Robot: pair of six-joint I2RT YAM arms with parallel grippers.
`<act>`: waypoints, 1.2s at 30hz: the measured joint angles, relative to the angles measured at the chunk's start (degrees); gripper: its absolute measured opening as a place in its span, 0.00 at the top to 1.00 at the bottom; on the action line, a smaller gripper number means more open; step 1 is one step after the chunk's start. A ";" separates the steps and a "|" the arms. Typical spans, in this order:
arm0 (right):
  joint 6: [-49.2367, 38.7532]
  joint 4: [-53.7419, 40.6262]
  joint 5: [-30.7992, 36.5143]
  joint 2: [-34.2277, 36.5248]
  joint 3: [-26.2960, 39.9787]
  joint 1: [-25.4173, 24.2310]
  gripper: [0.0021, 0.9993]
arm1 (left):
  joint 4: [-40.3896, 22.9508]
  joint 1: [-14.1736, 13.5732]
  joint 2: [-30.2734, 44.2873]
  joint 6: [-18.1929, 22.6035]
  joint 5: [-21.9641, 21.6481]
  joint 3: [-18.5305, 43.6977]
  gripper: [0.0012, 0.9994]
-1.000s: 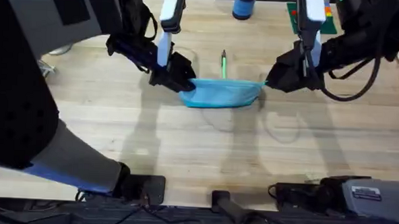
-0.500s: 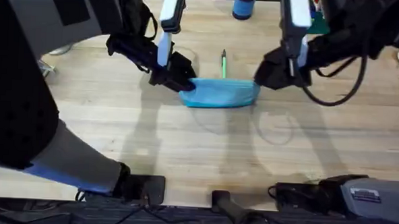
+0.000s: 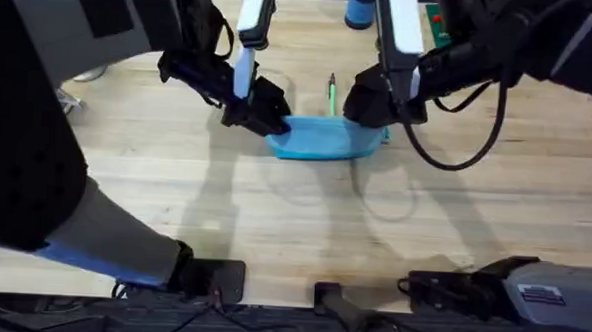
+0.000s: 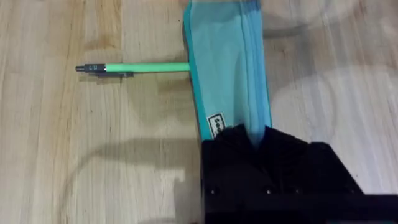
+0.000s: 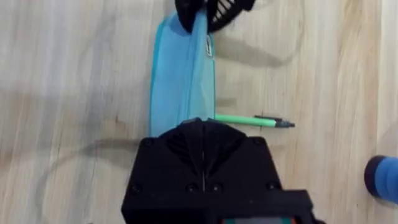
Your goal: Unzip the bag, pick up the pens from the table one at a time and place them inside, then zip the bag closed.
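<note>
The bag [image 3: 325,139] lies lengthwise across the middle of the desk [image 3: 293,226], toward its far side, a light blue pouch stretched between the two arms. The left gripper [image 3: 268,120] holds the bag's left end — its jaws are clamped on the fabric there, which the left wrist view shows bunched between the black fingers [image 4: 249,140], next to a small label sewn into the seam. The right gripper [image 3: 371,107] sits over the bag's right portion, on its top edge; in the right wrist view its black jaws are pressed together on the top of the bag [image 5: 181,81], though whether they pinch the zipper pull or just fabric cannot be told.

One green pen [image 3: 331,91] lies on the desk just behind the bag, pointing away from it, its near end touching or almost touching the bag's far edge. The left wrist view shows the pen [image 4: 134,68] with a dark clip end away from the pouch.

A blue cylindrical object [image 3: 361,9] stands at the far edge of the desk, well apart from the bag — also seen in the right wrist view [image 5: 380,177].
</note>
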 joint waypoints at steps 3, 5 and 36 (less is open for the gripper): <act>0.49 -0.01 -0.02 0.00 0.02 0.60 0.97 | 0.00 0.00 0.00 0.00 0.00 0.00 0.96; 0.68 -0.02 0.00 0.00 0.04 0.65 0.97 | 0.00 0.02 0.00 -0.01 0.00 0.00 0.96; 22.23 -0.50 2.02 0.00 5.57 0.56 0.00 | 0.02 0.00 0.00 -0.01 0.00 0.00 0.96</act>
